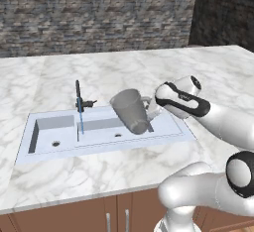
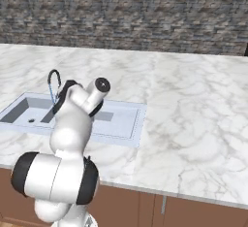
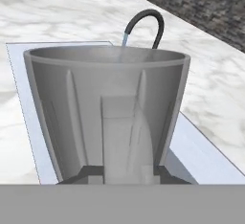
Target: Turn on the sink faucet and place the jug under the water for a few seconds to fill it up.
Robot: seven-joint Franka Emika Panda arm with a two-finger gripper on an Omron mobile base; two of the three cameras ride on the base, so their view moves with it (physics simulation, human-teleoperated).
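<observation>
Marble counter; translucent grey tapered jug tilted.

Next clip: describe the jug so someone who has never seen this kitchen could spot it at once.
Find the pale double sink sunk into the marble counter. Over its right basin, a translucent grey tapered jug hangs tilted, held by the gripper at its handle side. It sits right of the thin black faucet and its blue stream.

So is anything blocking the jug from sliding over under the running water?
Nothing visible does. The jug, held by the gripper, hangs over the sink, right of the water falling from the faucet. The space between them looks open.
</observation>
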